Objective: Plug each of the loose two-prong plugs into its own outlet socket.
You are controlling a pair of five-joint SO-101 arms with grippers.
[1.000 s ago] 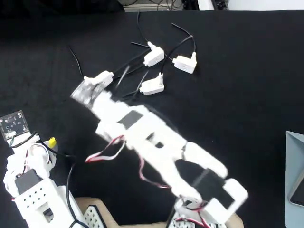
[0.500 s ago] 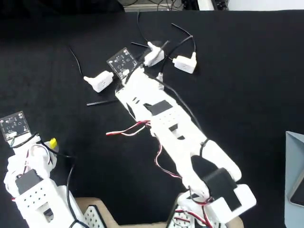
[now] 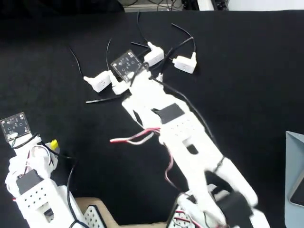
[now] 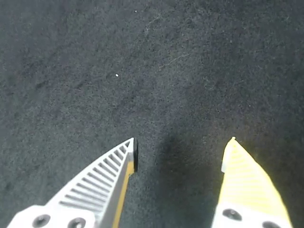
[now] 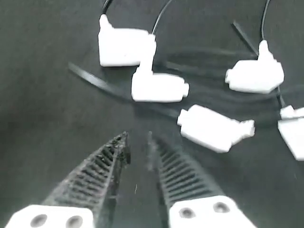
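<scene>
Swinging in from the left over the past second, the right arm (image 3: 190, 137) is now stretching from the near edge toward the far edge of the black surface (image 3: 247, 95). Its wrist is hanging at the near left edge of the cluster of connectors, close to the leftmost connector (image 3: 99, 80).

At the near left corner the left arm (image 3: 28, 185) is staying folded. The left gripper (image 4: 182, 140) is hanging over bare surface with its jaws spread wide, grasping nothing.

Four white corded connectors are showing from above near the far edge. Beside the leftmost one, a second connector (image 3: 118, 87) is lying close against the arm's wrist. A third connector (image 3: 154, 56) and a fourth connector (image 3: 185, 63) are sitting near each other beyond the wrist. I cannot tell which are plugs and which are sockets.

Five white bodies are lying ahead of the right gripper (image 5: 137, 137) in the right wrist view, two of them touching and one cut by the frame edge. Its jaws are standing slightly apart, released and holding nothing, with their tips near the nearest body (image 5: 213, 127).

At the right edge a grey box (image 3: 295, 175) is sitting.
</scene>
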